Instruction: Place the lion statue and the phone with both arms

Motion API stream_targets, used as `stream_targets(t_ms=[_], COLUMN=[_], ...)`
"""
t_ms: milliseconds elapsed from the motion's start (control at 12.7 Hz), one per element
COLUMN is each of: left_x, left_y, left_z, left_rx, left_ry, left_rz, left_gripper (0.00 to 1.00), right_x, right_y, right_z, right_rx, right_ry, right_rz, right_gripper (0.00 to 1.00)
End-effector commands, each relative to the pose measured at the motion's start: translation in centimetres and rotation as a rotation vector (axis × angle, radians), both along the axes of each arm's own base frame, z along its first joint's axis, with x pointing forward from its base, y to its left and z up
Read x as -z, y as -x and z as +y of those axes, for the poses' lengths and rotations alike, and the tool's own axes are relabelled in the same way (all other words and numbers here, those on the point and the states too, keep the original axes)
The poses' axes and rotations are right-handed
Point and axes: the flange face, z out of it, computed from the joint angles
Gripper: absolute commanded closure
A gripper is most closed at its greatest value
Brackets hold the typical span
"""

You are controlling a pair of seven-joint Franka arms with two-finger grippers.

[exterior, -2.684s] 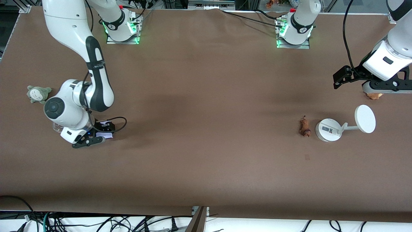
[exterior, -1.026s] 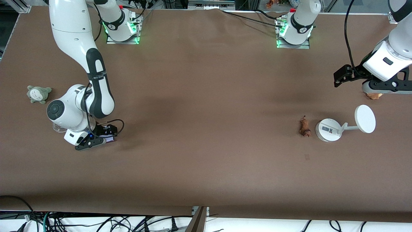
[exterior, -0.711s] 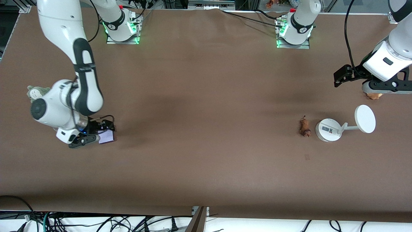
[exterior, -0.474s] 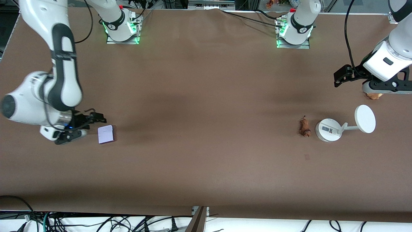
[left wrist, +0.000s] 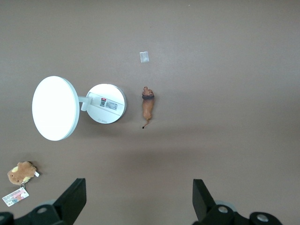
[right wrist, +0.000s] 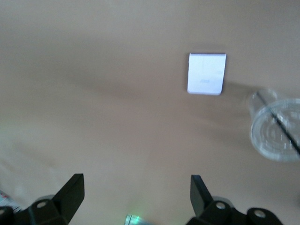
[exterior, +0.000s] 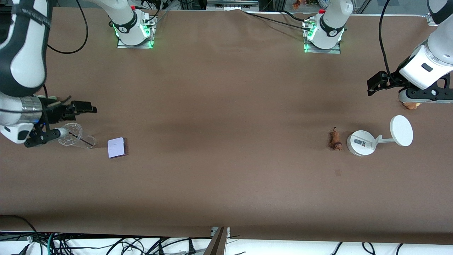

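The phone (exterior: 116,147), a pale lavender slab, lies flat on the brown table toward the right arm's end; it also shows in the right wrist view (right wrist: 206,73). My right gripper (exterior: 44,136) is open and empty, up in the air beside a clear cup, apart from the phone; its jaws stand wide in its wrist view (right wrist: 136,199). The lion statue (exterior: 334,139) lies beside a white round stand (exterior: 361,142); it also shows in the left wrist view (left wrist: 148,105). My left gripper (exterior: 421,95) waits open and empty (left wrist: 138,204) over a tan plush toy.
A clear plastic cup (exterior: 76,136) stands upright beside the phone, toward the right arm's end. The tan plush toy (exterior: 411,105) sits under the left gripper. The stand's disc (exterior: 401,130) reaches toward the left arm's end. A small tape square (exterior: 337,172) marks the table.
My right gripper let go of the phone, rose and swung toward the right arm's end of the table, uncovering the clear cup. The phone stays flat on the table. The left arm has not moved.
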Motion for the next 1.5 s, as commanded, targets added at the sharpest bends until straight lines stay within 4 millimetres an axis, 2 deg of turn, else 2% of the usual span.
stream_targets(t_ms=[0, 158, 474, 789, 1184, 1342, 1421], left_x=[-0.5, -0.5, -0.5, -0.5, -0.5, -0.5, -0.5], left_y=[-0.2, -0.2, -0.2, -0.2, -0.2, -0.2, -0.2], left_z=[0.2, 0.2, 0.3, 0.3, 0.3, 0.3, 0.4], left_rx=[0.016, 0.016, 0.014, 0.014, 0.014, 0.015, 0.014], left_ry=[0.014, 0.014, 0.014, 0.014, 0.014, 0.014, 0.014], left_rz=[0.010, 0.010, 0.010, 0.010, 0.010, 0.010, 0.010], left_gripper=[0.00, 0.00, 0.00, 0.00, 0.00, 0.00, 0.00], right_x=[-6.4, -8.7, -8.8, -8.7, -8.6, -9.6, -9.2], right_y=[0.8, 1.2, 1.2, 1.5, 1.5, 1.9, 1.8], right_z=[1.7, 2.3, 2.5, 5.4, 5.6, 4.9, 4.5], right_rx=[0.039, 0.076, 0.096, 0.146, 0.144, 0.191, 0.215], right_ry=[0.084, 0.143, 0.153, 0.210, 0.213, 0.204, 0.193], right_rz=[0.016, -0.001, -0.003, 0.011, 0.011, 0.004, 0.021], right_gripper=[0.00, 0.00, 0.00, 0.00, 0.00, 0.00, 0.00])
